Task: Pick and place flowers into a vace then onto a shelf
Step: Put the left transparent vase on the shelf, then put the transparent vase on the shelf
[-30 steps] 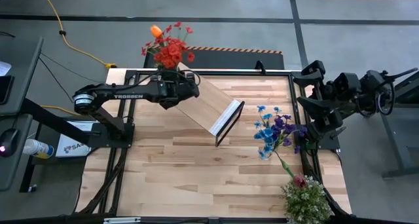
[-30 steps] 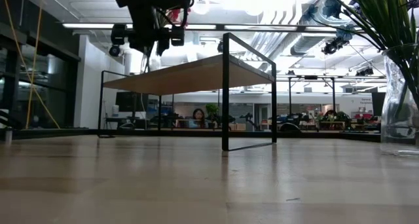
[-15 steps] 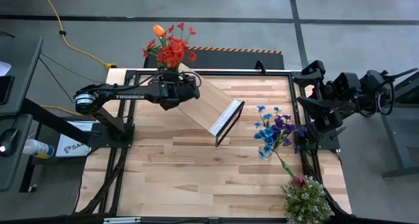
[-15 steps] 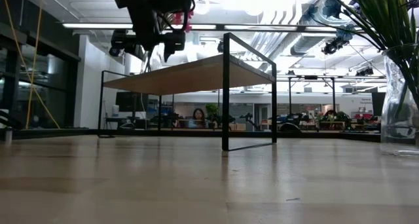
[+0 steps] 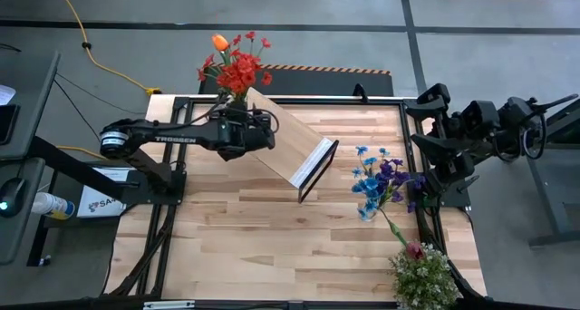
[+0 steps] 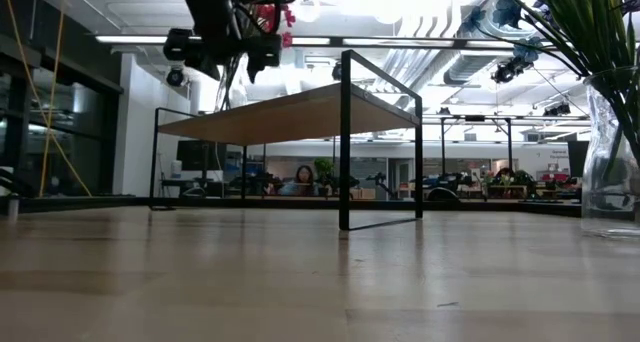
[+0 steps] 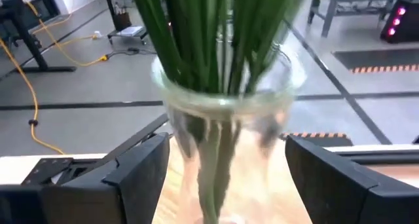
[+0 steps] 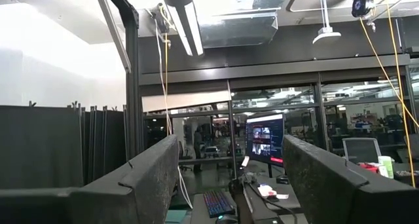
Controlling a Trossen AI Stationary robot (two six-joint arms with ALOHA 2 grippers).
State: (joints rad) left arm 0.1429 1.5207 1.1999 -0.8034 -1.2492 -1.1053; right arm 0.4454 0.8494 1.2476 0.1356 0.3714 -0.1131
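Straddling the glass vase [image 7: 226,129], left tool [image 7: 226,185] fingers stand apart.

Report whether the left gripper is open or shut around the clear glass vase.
Open: the left gripper's dark fingers stand apart from the clear glass vase, gaps showing both sides.

Only one word reads clearly — "TROSSEN", in white capitals along the forearm of the left arm [image 5: 177,138], in the high view. A white box [image 5: 101,199] below the surface's left edge carries dark letters beginning "SA" — the rest is hidden.
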